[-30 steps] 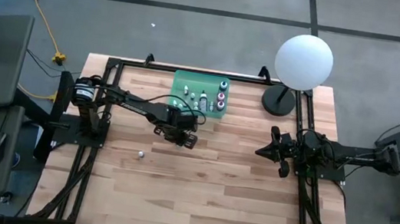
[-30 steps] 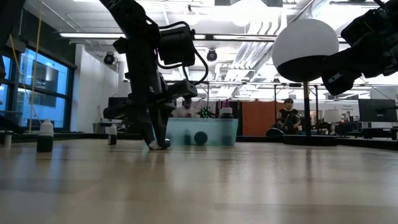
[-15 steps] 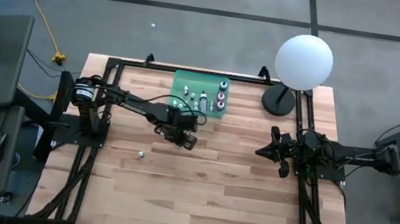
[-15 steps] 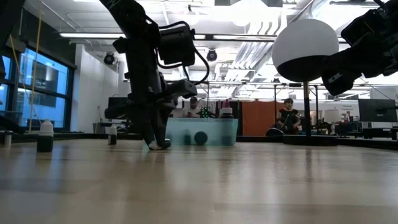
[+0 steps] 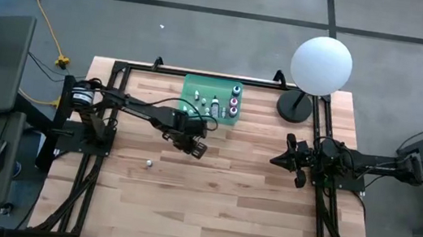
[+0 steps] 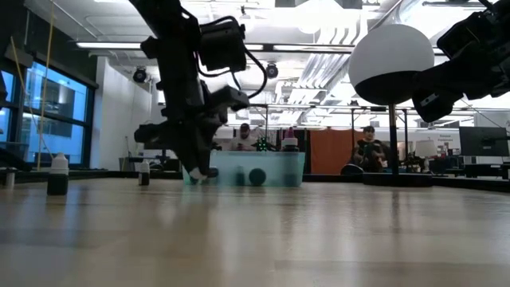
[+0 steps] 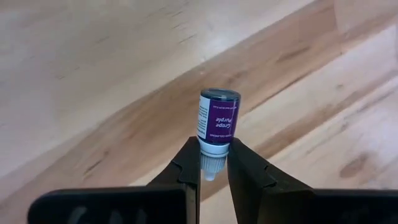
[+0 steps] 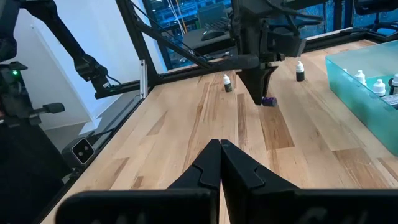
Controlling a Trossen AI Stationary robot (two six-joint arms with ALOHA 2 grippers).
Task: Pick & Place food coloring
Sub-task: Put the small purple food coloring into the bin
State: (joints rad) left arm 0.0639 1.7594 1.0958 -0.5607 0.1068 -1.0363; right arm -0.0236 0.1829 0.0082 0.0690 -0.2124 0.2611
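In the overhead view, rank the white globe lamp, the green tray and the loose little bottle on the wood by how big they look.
1. Green tray and white globe lamp: about alike, and the globe sits nearer the camera, so unranked.
2. Loose bottle: by far the smallest.

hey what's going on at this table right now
The left gripper has closed on a small purple food coloring bottle, pinching it at its cap, just above the wooden table in front of the green tray. The tray already holds several bottles. The right gripper waits shut at the table's right side, near the white globe lamp.
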